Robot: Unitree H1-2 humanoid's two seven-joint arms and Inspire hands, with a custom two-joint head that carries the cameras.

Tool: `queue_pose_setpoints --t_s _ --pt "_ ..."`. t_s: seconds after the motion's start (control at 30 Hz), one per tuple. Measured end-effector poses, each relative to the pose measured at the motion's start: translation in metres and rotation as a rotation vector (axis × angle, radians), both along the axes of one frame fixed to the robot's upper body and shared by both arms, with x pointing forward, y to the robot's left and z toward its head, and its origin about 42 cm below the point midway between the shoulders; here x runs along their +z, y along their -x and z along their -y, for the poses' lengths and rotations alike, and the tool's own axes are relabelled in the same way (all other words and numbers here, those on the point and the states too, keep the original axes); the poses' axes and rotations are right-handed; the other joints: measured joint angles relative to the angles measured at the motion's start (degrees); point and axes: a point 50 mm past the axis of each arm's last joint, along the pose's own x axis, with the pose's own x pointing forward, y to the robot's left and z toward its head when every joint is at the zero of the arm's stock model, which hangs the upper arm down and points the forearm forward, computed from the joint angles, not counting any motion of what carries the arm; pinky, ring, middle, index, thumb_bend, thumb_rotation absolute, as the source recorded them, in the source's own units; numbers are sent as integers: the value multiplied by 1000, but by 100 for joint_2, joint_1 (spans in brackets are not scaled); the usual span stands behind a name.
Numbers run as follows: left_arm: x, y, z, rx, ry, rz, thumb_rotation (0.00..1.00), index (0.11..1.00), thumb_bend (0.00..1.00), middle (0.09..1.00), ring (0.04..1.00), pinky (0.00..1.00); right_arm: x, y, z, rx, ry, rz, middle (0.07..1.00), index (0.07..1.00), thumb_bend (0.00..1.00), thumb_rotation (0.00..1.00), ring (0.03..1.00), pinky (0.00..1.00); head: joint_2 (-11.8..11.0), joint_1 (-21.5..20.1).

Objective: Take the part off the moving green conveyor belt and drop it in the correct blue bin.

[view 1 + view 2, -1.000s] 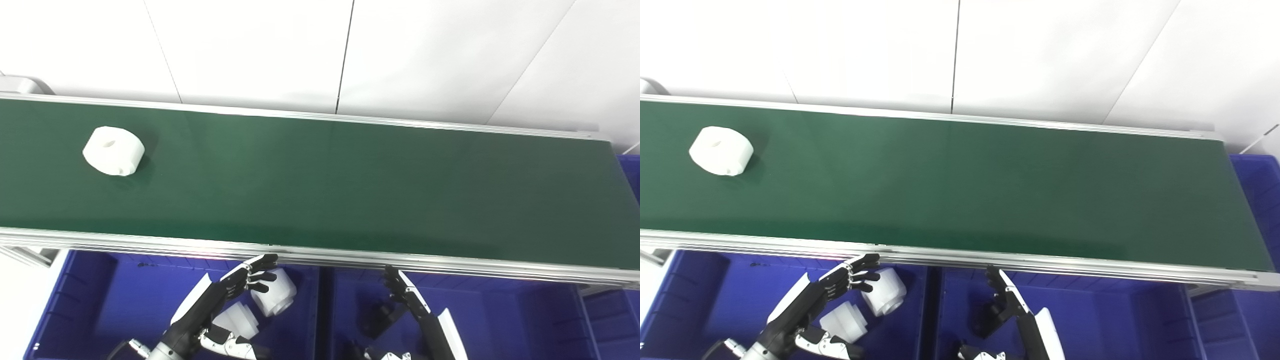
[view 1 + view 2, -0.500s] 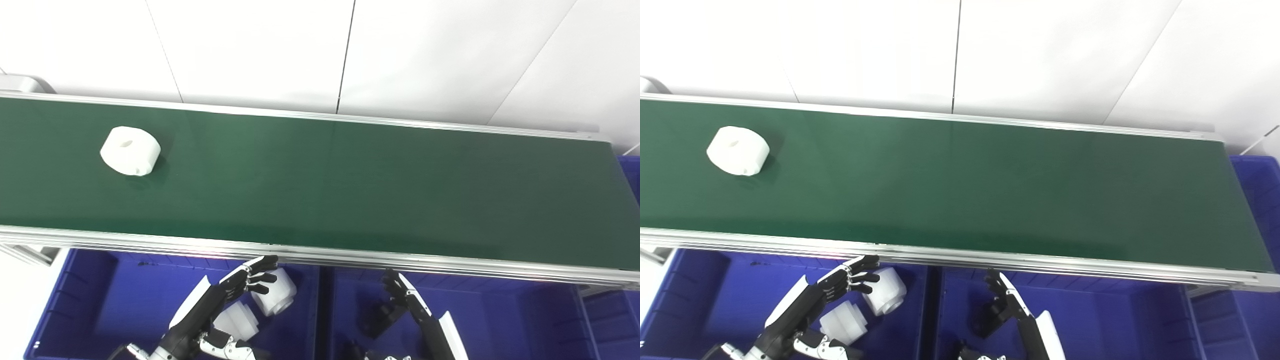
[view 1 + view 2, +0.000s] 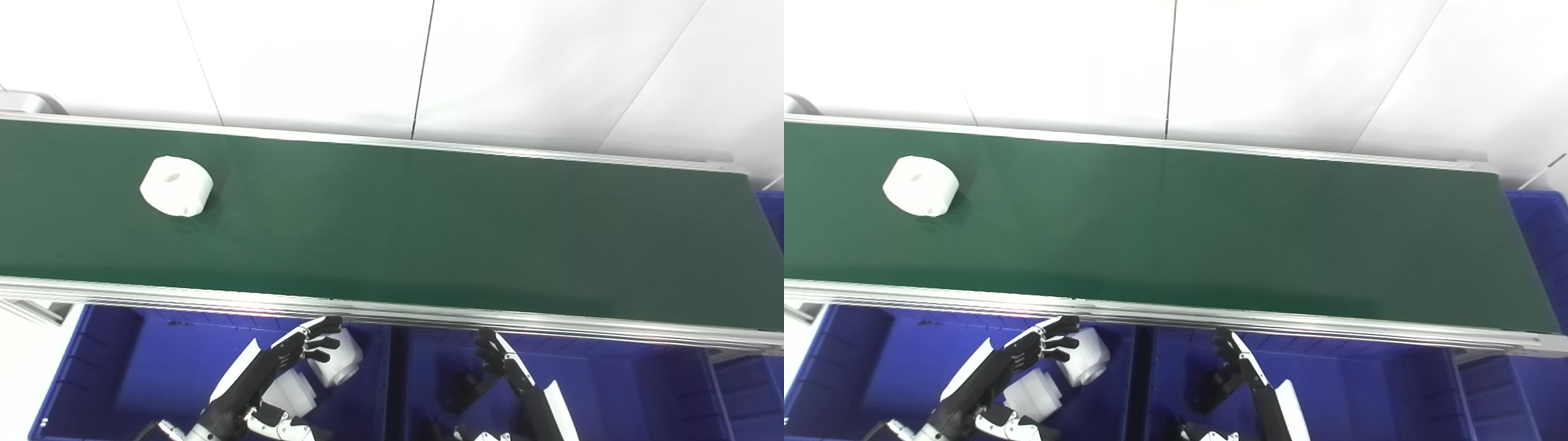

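Observation:
A white ring-shaped part (image 3: 177, 194) lies on the green conveyor belt (image 3: 429, 226) at its left end; it also shows in the right eye view (image 3: 920, 193). My left hand (image 3: 288, 355) is open and empty above the left blue bin (image 3: 122, 373), well below and right of the part. My right hand (image 3: 505, 367) is open and empty above the middle blue bin (image 3: 612, 392). Neither hand touches the part.
Two white cylindrical parts (image 3: 337, 364) lie in the left bin beside my left hand. A dark part (image 3: 468, 389) lies in the middle bin. Another blue bin (image 3: 1540, 239) stands at the belt's right end. A silver rail (image 3: 392, 315) edges the belt's near side.
The white part has travelled to the right along the belt. Both hands have stayed over their bins, with only slight shifts.

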Motion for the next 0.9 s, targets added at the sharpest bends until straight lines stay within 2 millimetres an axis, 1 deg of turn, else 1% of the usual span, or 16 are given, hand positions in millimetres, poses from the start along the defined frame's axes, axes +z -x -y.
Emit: queue_pose_setpoints --t_s 0.07,0.3,0.47,0.57,0.67,0.73,0.77,0.83,0.87,0.9 --pt "0 0 0 0 0 1 299 871 800 874 799 719 0 0 0 2 3 0 866 917 864 584 836 782 9 0" --pt "0 -2 0 -1 0 4 313 874 807 878 807 722 -1 -1 0 4 10 1 871 919 876 596 838 781 9 62" --pt "-2 -1 0 2 -1 -2 311 868 814 868 796 709 -2 -1 0 6 12 1 871 921 863 589 837 780 0 211" --pt "-2 -2 1 16 -2 1 320 856 827 855 772 685 -2 -2 2 10 14 0 868 919 858 574 833 789 -35 334" --pt "-5 -4 4 17 -6 1 323 850 837 854 768 684 -2 -2 4 7 10 -3 874 920 863 575 838 796 -53 369" --pt "-6 -4 8 20 -1 -1 318 848 838 853 768 686 -3 -2 5 5 7 -7 878 924 858 575 841 798 -202 667" --pt "-7 -4 9 21 3 0 318 845 846 850 767 685 -4 -2 5 7 9 -10 880 924 853 573 844 798 -202 668" --pt "-8 -4 13 21 6 -4 317 846 846 851 775 693 -6 -1 7 10 18 -16 887 923 862 575 846 794 -377 1009" --pt "-10 -4 15 17 0 -7 318 845 845 850 777 694 -9 1 9 10 25 -26 891 923 861 572 848 793 -482 1193" --pt "-11 -3 16 14 -6 -10 312 842 848 847 777 694 -12 2 11 7 29 -35 893 925 860 574 849 792 -684 1622"
